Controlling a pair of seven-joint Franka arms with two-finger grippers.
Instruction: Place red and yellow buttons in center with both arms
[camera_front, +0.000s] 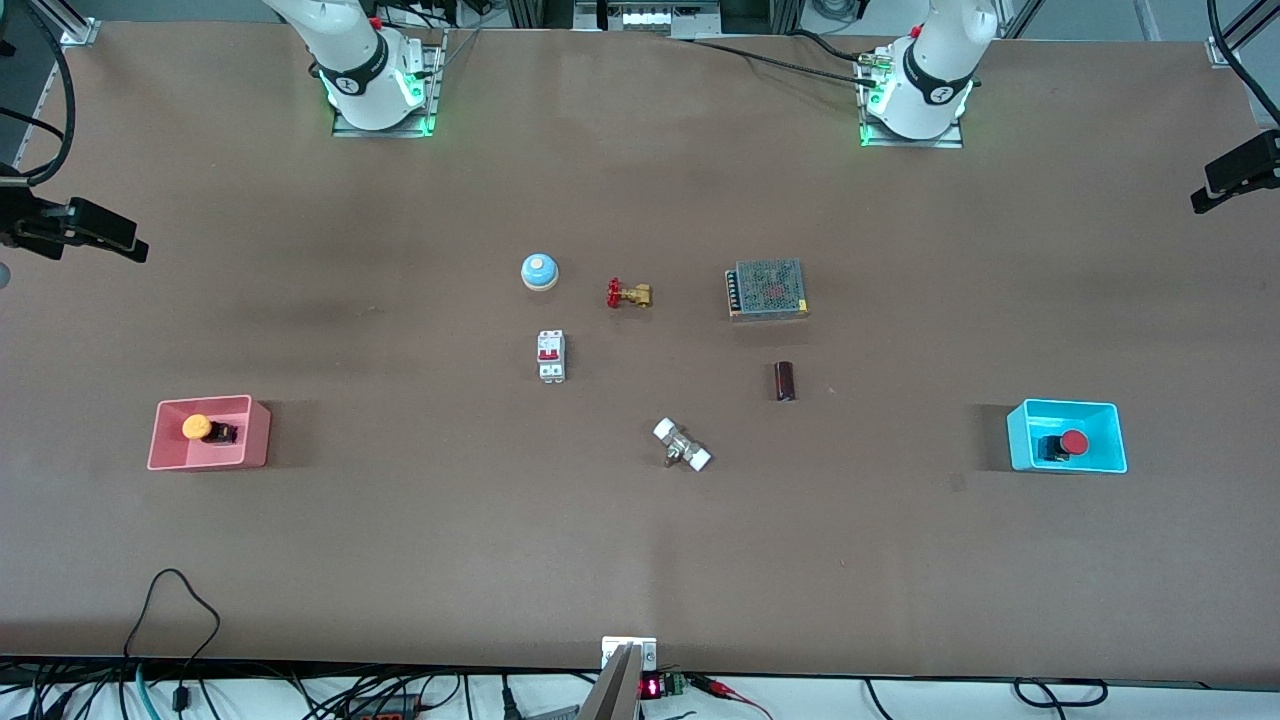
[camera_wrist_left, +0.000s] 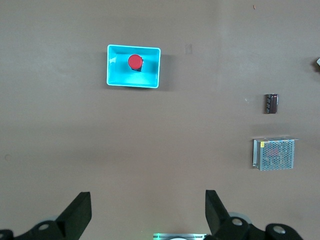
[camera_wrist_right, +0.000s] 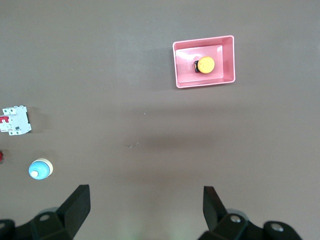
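Observation:
The yellow button (camera_front: 196, 427) lies in the pink bin (camera_front: 256, 436) toward the right arm's end of the table; it also shows in the right wrist view (camera_wrist_right: 205, 64). The red button (camera_front: 1073, 442) lies in the cyan bin (camera_front: 1020, 440) toward the left arm's end; it also shows in the left wrist view (camera_wrist_left: 134, 61). My left gripper (camera_wrist_left: 148, 195) is open and empty, high over bare table near its base. My right gripper (camera_wrist_right: 145, 190) is open and empty, high near its base. Both grippers show in the front view. The bare table centre (camera_front: 640, 375) lies between the loose parts.
Around the centre lie a blue-and-white bell (camera_front: 539, 271), a red-handled brass valve (camera_front: 628, 294), a white breaker (camera_front: 551, 355), a metal mesh box (camera_front: 768, 289), a dark cylinder (camera_front: 785, 381) and a white-ended fitting (camera_front: 682, 445).

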